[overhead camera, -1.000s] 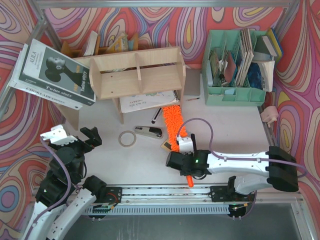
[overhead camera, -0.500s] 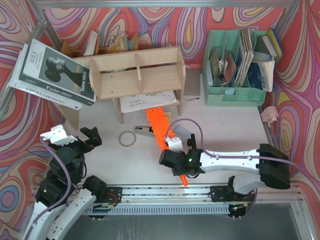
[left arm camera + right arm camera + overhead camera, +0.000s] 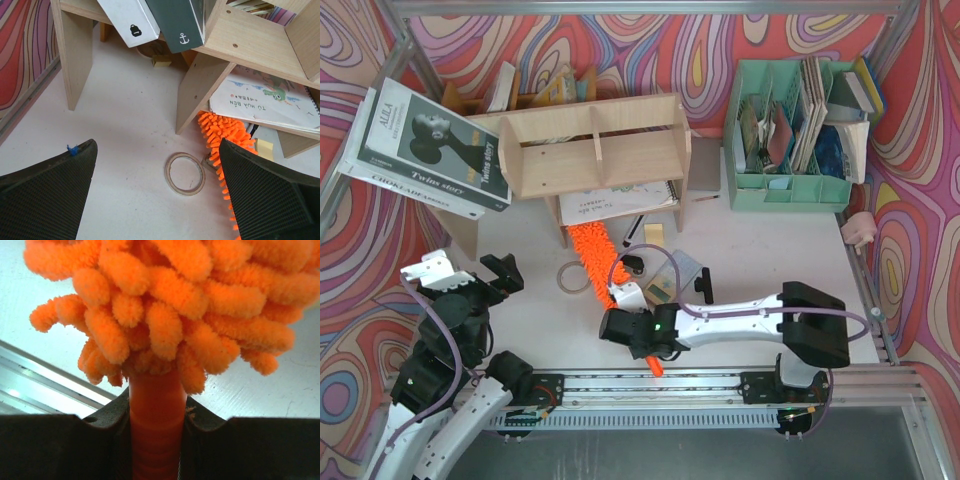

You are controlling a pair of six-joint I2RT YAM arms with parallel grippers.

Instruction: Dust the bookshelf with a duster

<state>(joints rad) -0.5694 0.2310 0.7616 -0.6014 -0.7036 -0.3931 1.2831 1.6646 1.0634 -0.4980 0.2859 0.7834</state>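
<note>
right gripper (image 3: pixel 156 445): jaws clamped on duster (image 3: pixel 596 256) handle, just below fluffy head. duster slants up-left over tabletop (image 3: pixel 770 240), head tip at foot of a bookshelf (image 3: pixel 595 150) leg, under lower tier, beside picture book (image 3: pixel 260 97). tape ring (image 3: pixel 185 173) just beside head. left gripper (image 3: pixel 157 197): i see jaws wide apart, above tabletop near ring.

Swirling red, pink and orange patterned walls (image 3: pixel 650 45) enclose a white tabletop (image 3: pixel 770 250) under even light.
</note>
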